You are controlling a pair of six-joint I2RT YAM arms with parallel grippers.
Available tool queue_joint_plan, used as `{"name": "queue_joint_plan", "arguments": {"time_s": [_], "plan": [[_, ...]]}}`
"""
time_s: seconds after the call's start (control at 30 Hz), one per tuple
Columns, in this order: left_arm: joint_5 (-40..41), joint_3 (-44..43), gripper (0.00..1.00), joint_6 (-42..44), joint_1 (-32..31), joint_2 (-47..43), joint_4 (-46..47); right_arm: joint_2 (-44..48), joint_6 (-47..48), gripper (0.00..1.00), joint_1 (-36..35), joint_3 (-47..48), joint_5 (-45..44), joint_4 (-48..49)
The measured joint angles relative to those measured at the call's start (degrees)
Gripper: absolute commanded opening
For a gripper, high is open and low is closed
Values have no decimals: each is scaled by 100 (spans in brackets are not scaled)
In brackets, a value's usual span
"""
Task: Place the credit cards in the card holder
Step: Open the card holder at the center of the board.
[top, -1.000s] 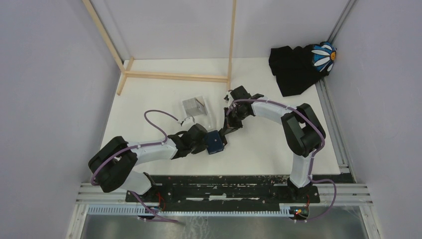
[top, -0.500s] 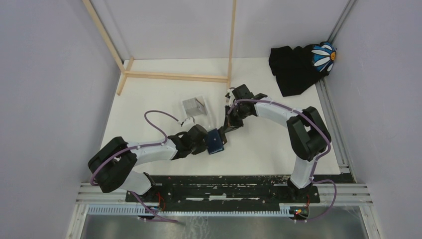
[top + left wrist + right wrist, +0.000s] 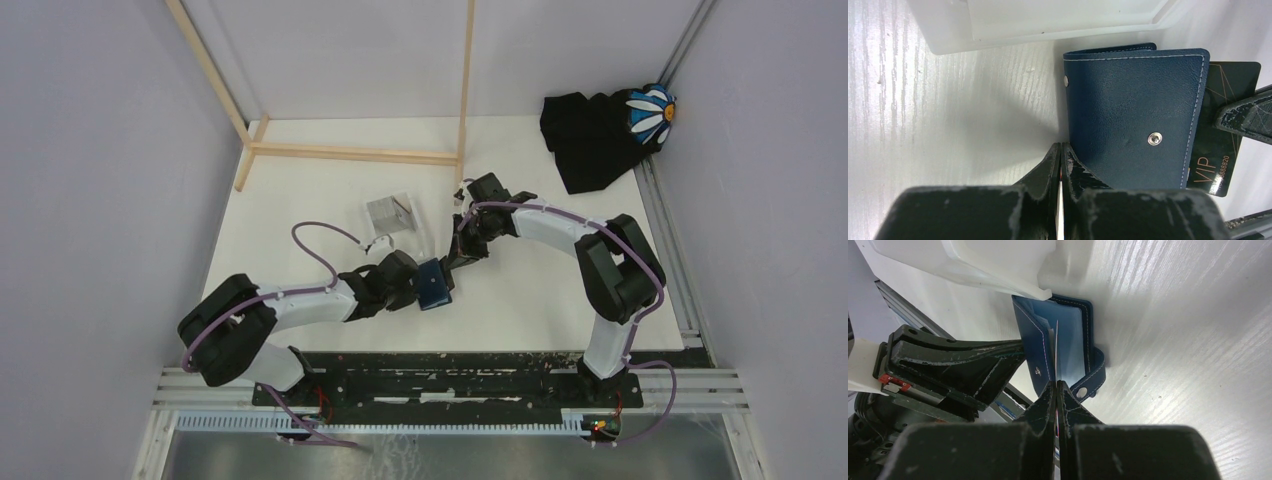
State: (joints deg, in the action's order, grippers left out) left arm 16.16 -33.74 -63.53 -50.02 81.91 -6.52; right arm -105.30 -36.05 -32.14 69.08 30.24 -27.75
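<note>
The navy card holder (image 3: 435, 286) stands open on edge on the table. My left gripper (image 3: 418, 287) is shut on one of its covers; the left wrist view shows the cover's outside with its snap (image 3: 1133, 115) beside my shut left gripper (image 3: 1061, 148). My right gripper (image 3: 453, 260) is shut on a dark credit card. In the right wrist view the card (image 3: 1057, 347) is edge-on, held by my right gripper (image 3: 1056, 384), and reaches in between the holder's covers (image 3: 1075, 335). In the left wrist view the card (image 3: 1223, 150), with gold VIP lettering, sticks out past the holder's right edge.
A clear plastic box (image 3: 390, 213) sits just behind the holder and shows close above it in both wrist views (image 3: 1048, 20) (image 3: 983, 260). A wooden frame (image 3: 350, 152) stands at the back. A black cloth with a daisy print (image 3: 600, 130) lies at the back right.
My right arm has shifted slightly and brought the card closer into the holder. My left gripper and the holder have barely moved.
</note>
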Motion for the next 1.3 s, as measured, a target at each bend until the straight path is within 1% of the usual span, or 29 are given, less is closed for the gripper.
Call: {"name": "queue_joint_plan", "arguments": {"time_s": [0.5, 0.73, 1.07, 1.3], "plan": [[-256, -186, 5, 68, -26, 323, 291, 190, -170, 1, -11, -33, 111, 118], [-533, -376, 4, 212, -33, 697, 706, 372, -136, 1, -11, -33, 72, 59], [-1073, -686, 5, 361, -59, 1261, 1294, 542, 225, 1, -28, -52, -315, -337], [-1403, -704, 5, 363, -79, 1453, 1650, 610, 409, 1, -118, -149, -673, -490]]}}
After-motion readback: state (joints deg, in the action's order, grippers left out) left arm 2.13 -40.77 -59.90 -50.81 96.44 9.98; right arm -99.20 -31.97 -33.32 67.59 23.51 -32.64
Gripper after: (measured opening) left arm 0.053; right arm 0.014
